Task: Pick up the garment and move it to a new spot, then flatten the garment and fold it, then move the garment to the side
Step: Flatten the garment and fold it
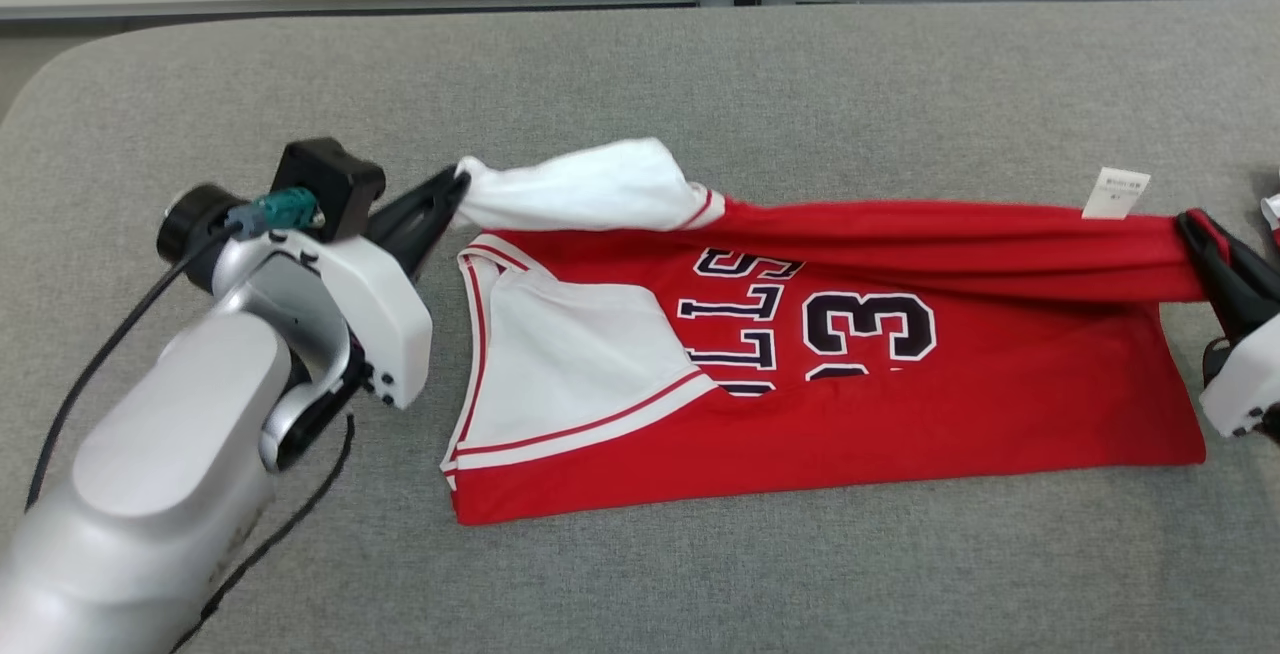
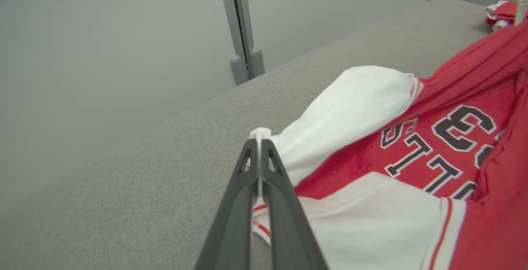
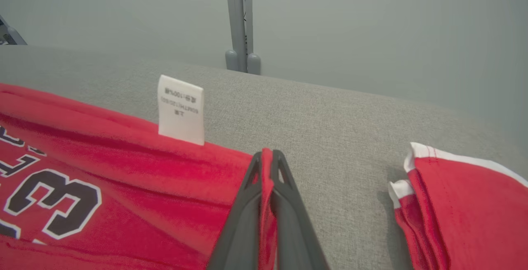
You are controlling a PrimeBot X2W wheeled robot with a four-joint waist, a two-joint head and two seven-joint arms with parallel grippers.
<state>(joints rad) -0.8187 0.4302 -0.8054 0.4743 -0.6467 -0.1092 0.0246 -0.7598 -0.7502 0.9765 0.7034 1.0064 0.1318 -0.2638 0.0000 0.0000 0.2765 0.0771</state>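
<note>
A red basketball jersey, the garment (image 1: pixel 900 404), lies spread on the grey padded table (image 1: pixel 640 74), white inside showing at its left end and dark lettering sideways across the middle. Its far edge is lifted and stretched between my two grippers. My left gripper (image 1: pixel 455 184) is shut on the white shoulder strap (image 2: pixel 259 133) at the left. My right gripper (image 1: pixel 1195 229) is shut on the red hem corner (image 3: pixel 267 158) at the right. A white care label (image 3: pixel 180 111) stands up from the lifted edge near the right gripper.
Another red garment with white trim (image 3: pixel 466 204) lies folded on the table just right of my right gripper. Bare grey table surface stretches in front of and behind the jersey. A grey post (image 3: pixel 241 18) rises behind the table's far edge.
</note>
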